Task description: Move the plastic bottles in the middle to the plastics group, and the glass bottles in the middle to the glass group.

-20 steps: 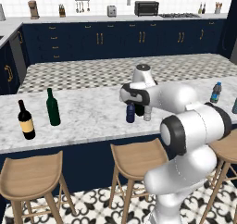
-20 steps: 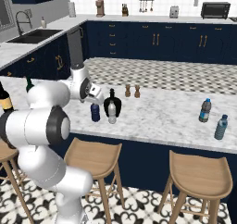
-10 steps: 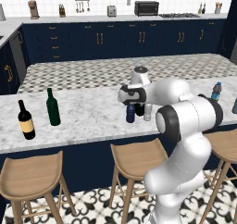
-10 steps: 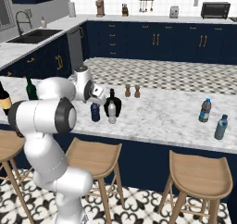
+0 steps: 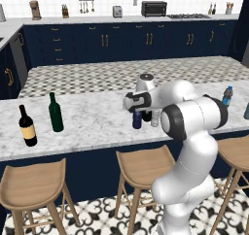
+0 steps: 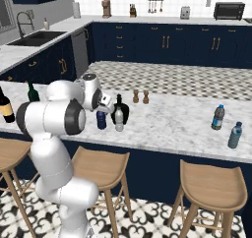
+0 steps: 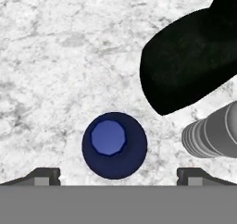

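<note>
Three bottles stand close together in the middle of the marble island. They are a slim navy plastic bottle [image 5: 137,121] [image 6: 101,120] [image 7: 114,144], a clear grey plastic bottle [image 5: 155,118] [image 6: 118,120] [image 7: 210,133] and a squat dark glass bottle [image 6: 120,111] [image 7: 194,65]. My gripper [image 5: 136,110] [image 6: 102,109] [image 7: 118,177] hangs open directly over the navy bottle, pointing down, holding nothing. At one end of the island are the plastics group's blue-labelled bottle [image 5: 226,97] [image 6: 217,117] and teal bottle [image 6: 235,135]. At the other end stand the green wine bottle [image 5: 56,113] and the black wine bottle [image 5: 27,127].
Two small shakers [image 6: 141,97] stand behind the middle bottles. Wooden stools [image 5: 143,167] line the island's front edge [image 5: 73,149]. Wide stretches of bare marble lie between the middle bottles and each end group.
The hand has come down and slightly sideways until it is over the navy bottle, and the elbow has swung with it. The jaws stayed open and no bottle moved.
</note>
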Available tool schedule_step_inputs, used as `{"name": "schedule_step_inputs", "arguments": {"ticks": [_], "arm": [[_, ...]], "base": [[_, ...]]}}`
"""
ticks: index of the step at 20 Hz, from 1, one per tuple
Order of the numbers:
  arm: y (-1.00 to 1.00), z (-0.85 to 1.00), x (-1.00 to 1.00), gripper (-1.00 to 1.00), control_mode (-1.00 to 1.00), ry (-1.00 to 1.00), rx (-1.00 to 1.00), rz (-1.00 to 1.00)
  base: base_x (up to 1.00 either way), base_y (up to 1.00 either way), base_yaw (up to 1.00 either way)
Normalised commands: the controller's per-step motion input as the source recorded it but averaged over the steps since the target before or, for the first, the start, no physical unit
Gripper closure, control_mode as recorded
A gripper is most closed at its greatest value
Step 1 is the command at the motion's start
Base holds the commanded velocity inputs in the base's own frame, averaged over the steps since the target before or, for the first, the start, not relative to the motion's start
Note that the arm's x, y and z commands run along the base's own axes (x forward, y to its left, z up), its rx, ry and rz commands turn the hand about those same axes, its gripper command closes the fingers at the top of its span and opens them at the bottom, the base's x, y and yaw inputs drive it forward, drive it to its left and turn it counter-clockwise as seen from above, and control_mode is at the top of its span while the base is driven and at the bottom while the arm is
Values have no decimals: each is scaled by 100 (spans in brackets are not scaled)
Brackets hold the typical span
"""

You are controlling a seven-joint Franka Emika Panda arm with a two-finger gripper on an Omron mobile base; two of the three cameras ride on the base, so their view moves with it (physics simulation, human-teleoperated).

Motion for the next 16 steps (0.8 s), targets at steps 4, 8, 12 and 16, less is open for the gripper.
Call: {"name": "schedule_step_inputs", "arguments": {"ticks": [4,8,12,16], "arm": [[0,-18,8,-100,-100,0,0,3],[0,-16,7,-100,-100,0,0,2],[0,-11,9,-100,-100,0,0,1],[0,-13,7,-100,-100,0,0,1]], "base": [[0,0,0],[0,0,0],[0,0,0],[0,0,0]]}}
